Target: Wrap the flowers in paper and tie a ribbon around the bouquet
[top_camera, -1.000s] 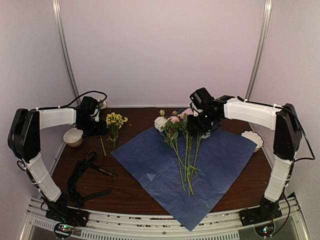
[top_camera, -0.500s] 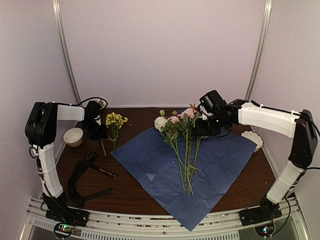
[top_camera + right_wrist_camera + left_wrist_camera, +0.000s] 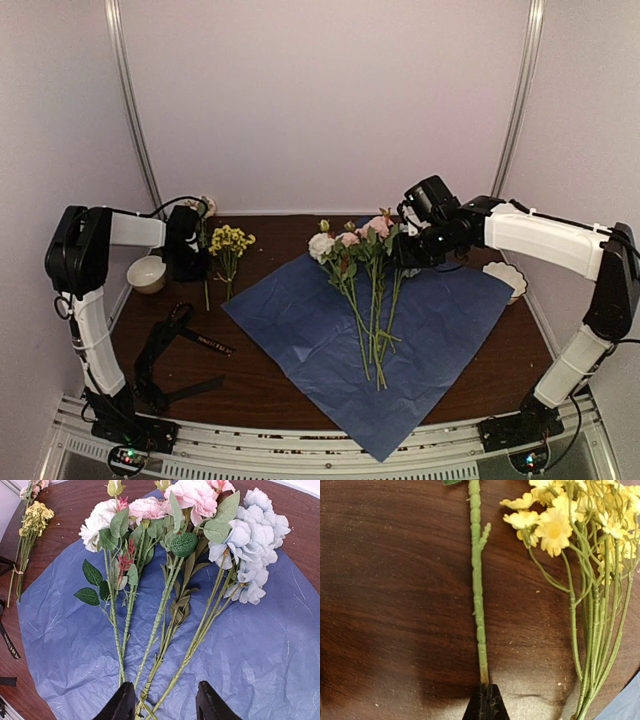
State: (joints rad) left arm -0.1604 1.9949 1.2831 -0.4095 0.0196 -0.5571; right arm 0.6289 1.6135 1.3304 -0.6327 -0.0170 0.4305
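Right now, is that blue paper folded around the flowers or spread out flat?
Spread flat. The paper lies open on the table, and the flowers lie loose on top, with no edge wrapped over them.

A lab test booth (plain white walls (image 3: pixel 320 100) around a wooden table (image 3: pixel 260 390))

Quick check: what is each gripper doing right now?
Left gripper: closed partway along a single green stem.
Right gripper: open, holding nothing, above the flowers.

The counter (image 3: pixel 390 605) was dark wood with a soft sheen; the paper (image 3: pixel 280 645) was matt and finely crinkled (thin-looking); the flowers (image 3: pixel 184 544) had ribbed, plastic-looking stems and cloth-like petals.
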